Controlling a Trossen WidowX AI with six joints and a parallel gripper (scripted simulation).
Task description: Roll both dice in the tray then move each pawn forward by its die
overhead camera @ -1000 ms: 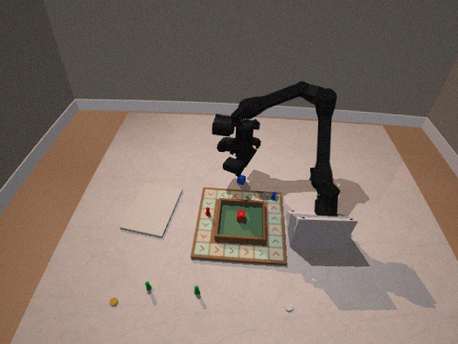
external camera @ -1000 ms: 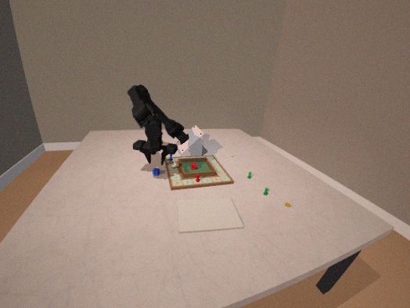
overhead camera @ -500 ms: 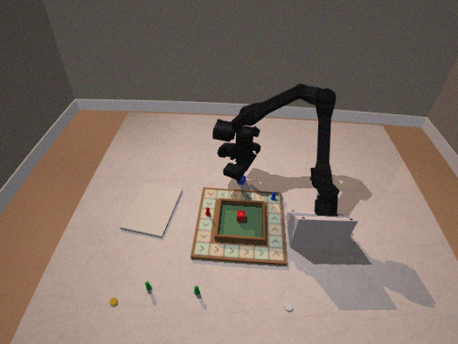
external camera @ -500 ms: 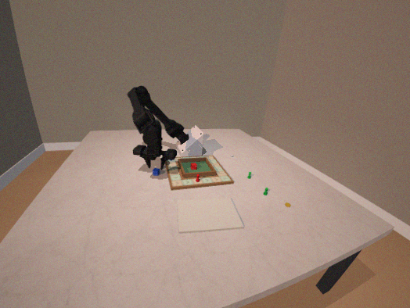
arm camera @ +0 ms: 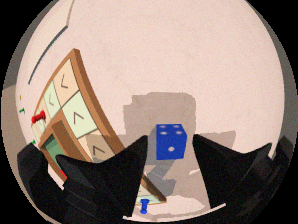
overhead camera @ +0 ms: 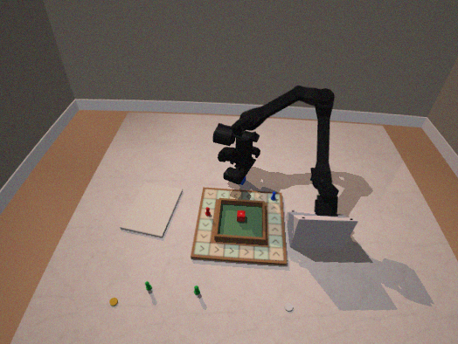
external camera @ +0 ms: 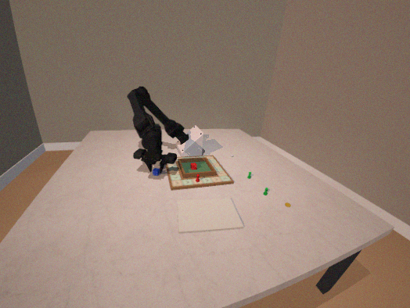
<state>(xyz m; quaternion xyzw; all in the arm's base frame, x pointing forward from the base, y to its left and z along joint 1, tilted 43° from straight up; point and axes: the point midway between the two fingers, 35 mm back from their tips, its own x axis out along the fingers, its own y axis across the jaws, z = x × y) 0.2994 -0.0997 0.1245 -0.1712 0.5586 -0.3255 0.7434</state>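
Note:
The blue die (overhead camera: 242, 180) (external camera: 156, 171) (arm camera: 172, 141) lies on the table just beyond the board's far edge. My gripper (overhead camera: 239, 178) (external camera: 156, 169) (arm camera: 170, 139) is low over it, one finger on each side. It is open, with a small gap on both sides in the wrist view. The red die (overhead camera: 241, 216) (external camera: 193, 166) rests in the green tray (overhead camera: 239, 239) in the middle of the board (overhead camera: 238, 257) (external camera: 201, 182) (arm camera: 73, 90). The red pawn (overhead camera: 208, 212) (external camera: 197, 178) (arm camera: 37, 117) stands on the left track. The blue pawn (overhead camera: 274, 196) (arm camera: 143, 207) stands at the far right corner.
A white sheet (overhead camera: 153, 209) (external camera: 209, 215) lies left of the board. Two green pawns (overhead camera: 148, 285) (overhead camera: 197, 290), a yellow disc (overhead camera: 114, 301) and a white disc (overhead camera: 288, 307) sit near the front. The arm's white base (overhead camera: 321, 231) stands right of the board.

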